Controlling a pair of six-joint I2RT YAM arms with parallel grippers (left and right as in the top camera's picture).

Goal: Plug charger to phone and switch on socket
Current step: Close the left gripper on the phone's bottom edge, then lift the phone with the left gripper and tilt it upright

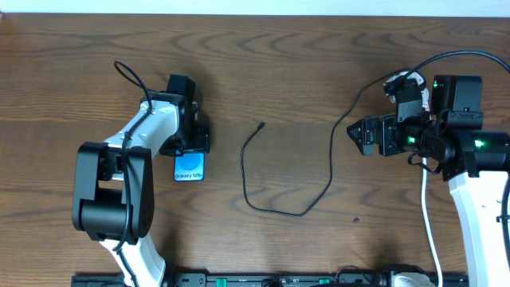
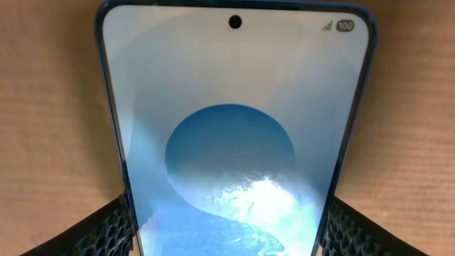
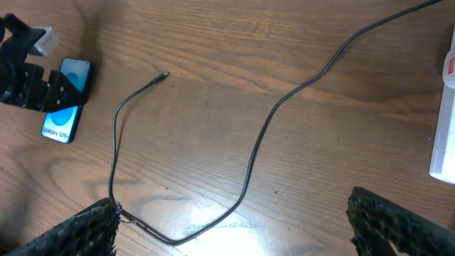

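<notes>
Black mesh fingers pinch phone; R gripper spread wide over cable

L gripper (image 1: 191, 145) sits over the far end of the phone (image 1: 189, 168), which lies flat, screen up, left of centre on the wooden table (image 1: 263, 56). In L wrist view its fingers (image 2: 106, 231) press on both long edges of the phone, one per side, so it's pinched btwn them. R gripper (image 1: 354, 136) is at the table's right side, pointing toward centre, jaws spread far apart w/ nothing held. In R wrist view its fingers sit at opposite bottom corners, w/ only wood and cable below. The charger (image 1: 242, 169) lies loose: small tip near table centre, a loop toward the near edge, then a climb toward R arm. Tip is well apart from the phone.

Hard to see: overhead, L gripper covers the phone's far part; in L wrist view the end at the fingers is cut off. Charger's plug end is lost behind R arm. The socket (image 3: 445, 135) shows only as a white sliver w/ red marking at R wrist frame edge; switch position can't be read.
</notes>
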